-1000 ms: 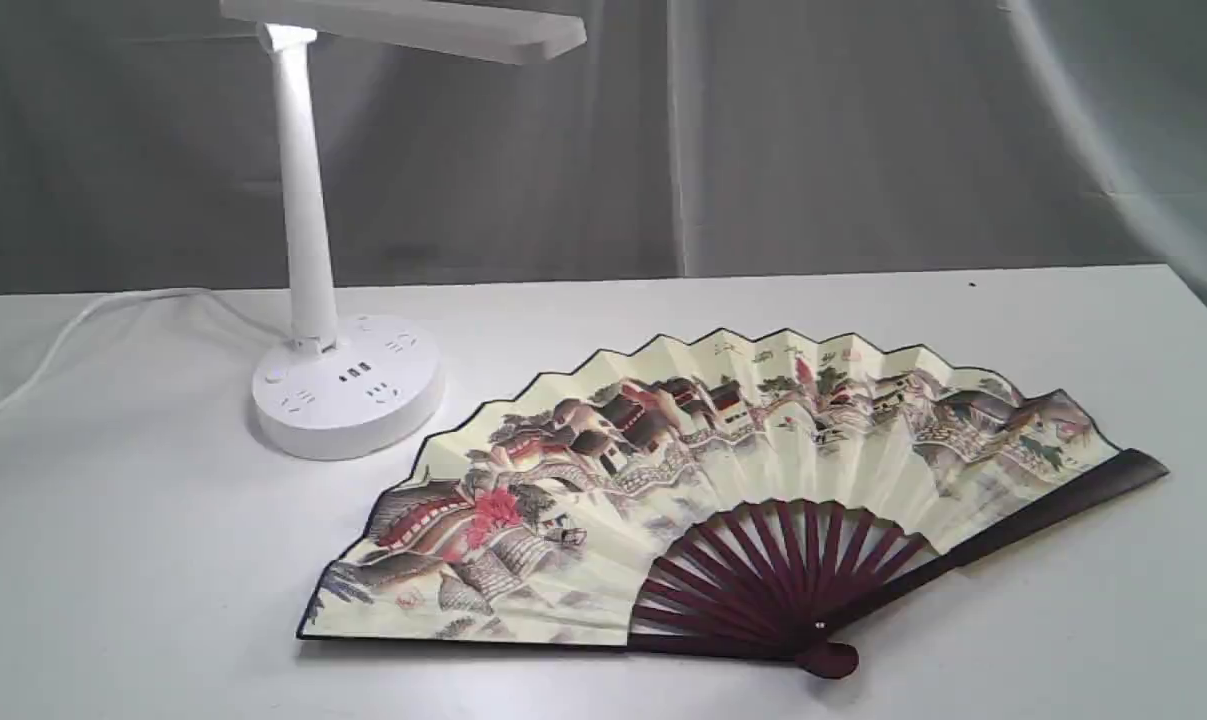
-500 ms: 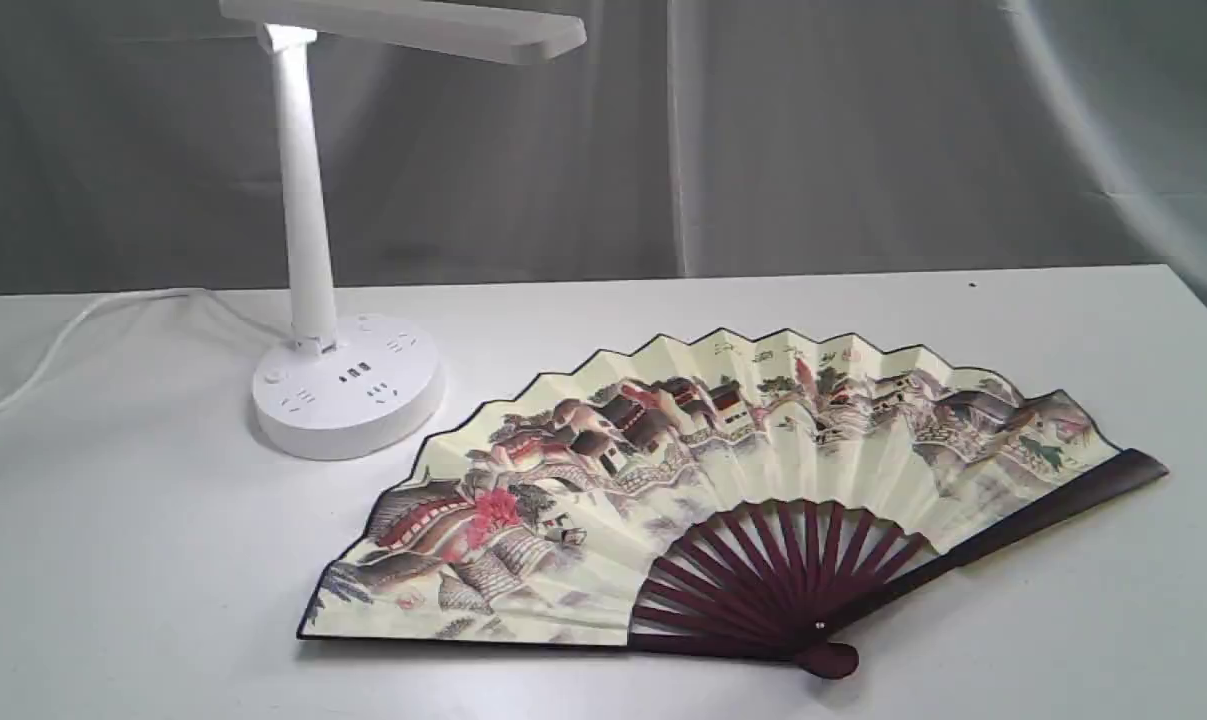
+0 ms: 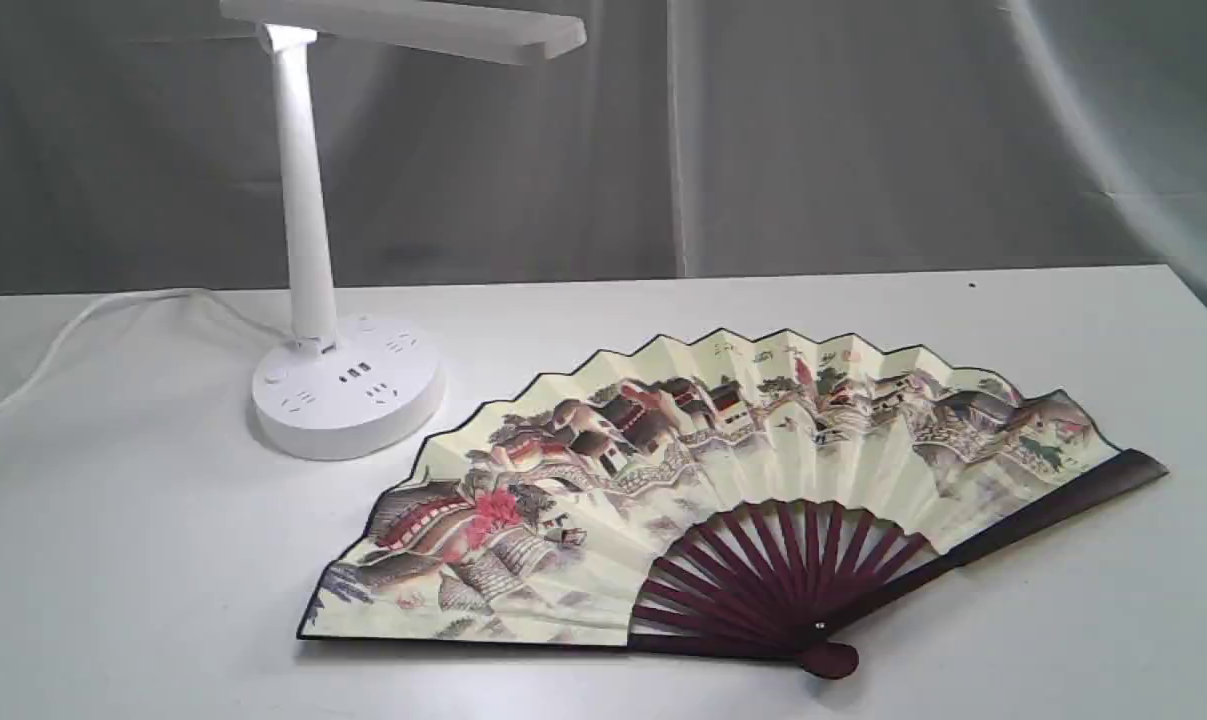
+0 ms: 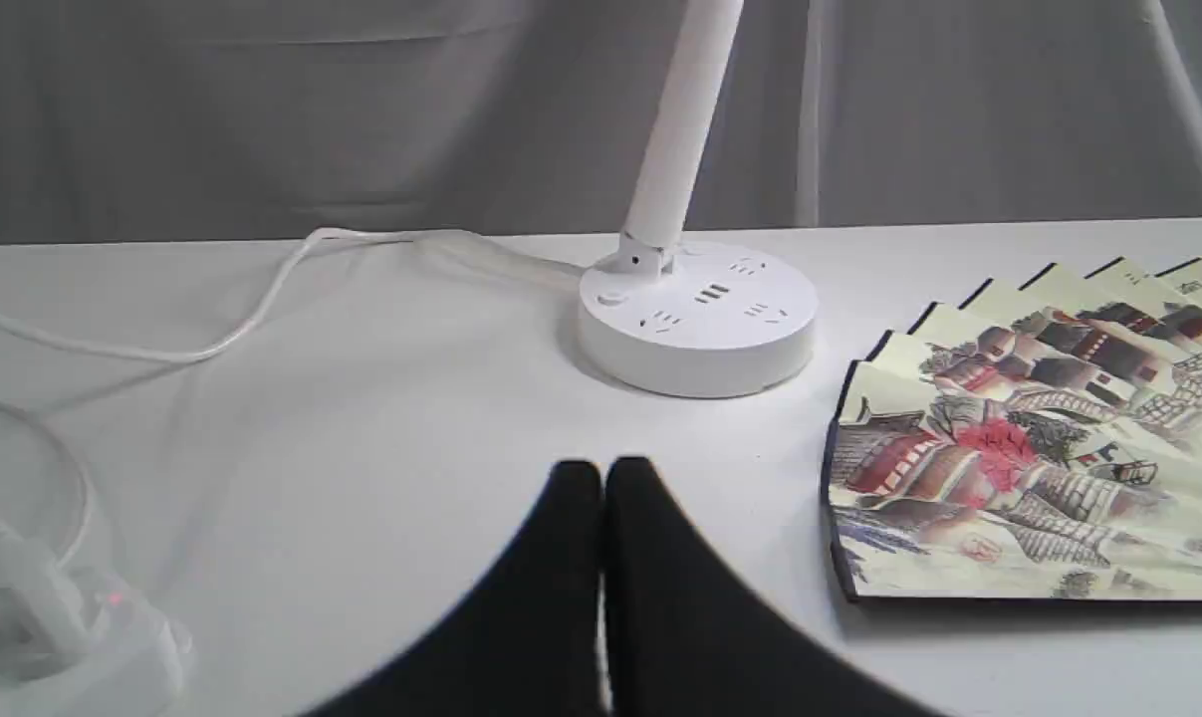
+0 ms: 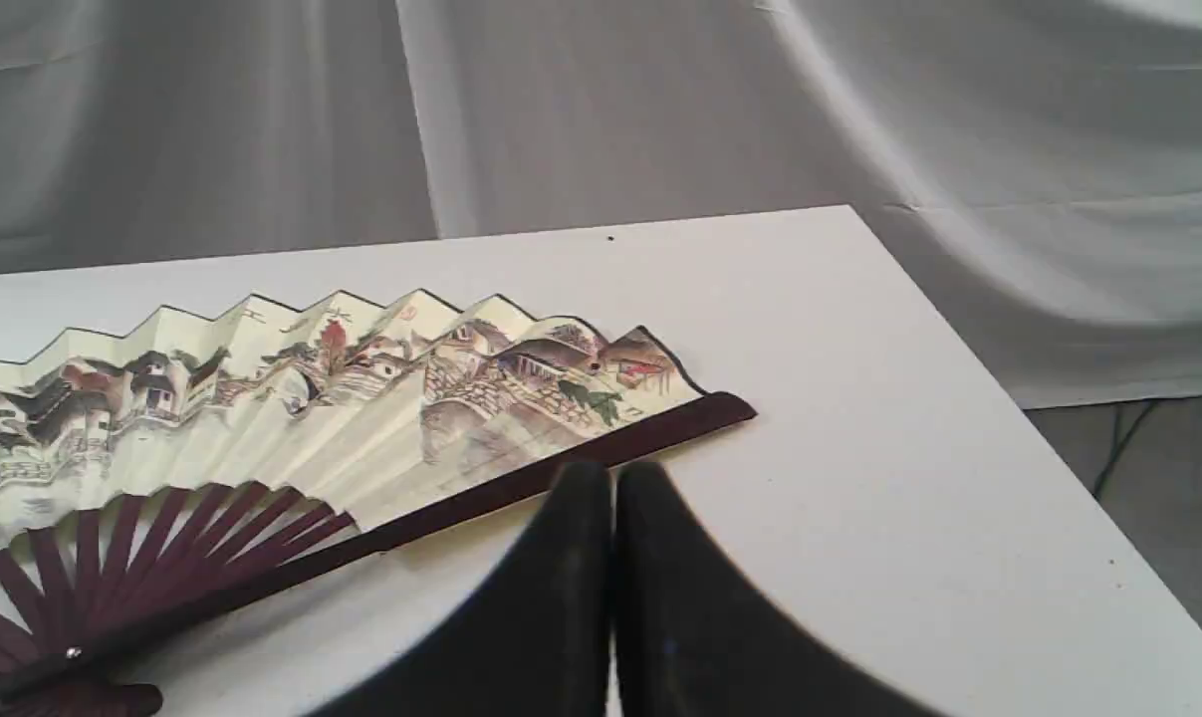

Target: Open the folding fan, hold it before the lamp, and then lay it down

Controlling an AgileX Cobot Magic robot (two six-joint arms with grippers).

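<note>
The folding fan (image 3: 723, 480) lies fully spread and flat on the white table, painted side up, pivot toward the front; it also shows in the left wrist view (image 4: 1039, 448) and the right wrist view (image 5: 312, 398). The white lamp (image 3: 303, 210) stands at the back left, its round base (image 4: 698, 317) beside the fan's left end. Neither arm appears in the exterior view. My left gripper (image 4: 602, 473) is shut and empty, held up well in front of the lamp base. My right gripper (image 5: 612, 473) is shut and empty, held up well short of the fan's dark right guard (image 5: 561, 468).
The lamp's white cable (image 4: 262, 299) trails across the table to a plug in a power strip (image 4: 53, 617). The table's right edge (image 5: 1009, 418) drops off to the floor. A grey cloth backdrop (image 3: 863, 130) hangs behind.
</note>
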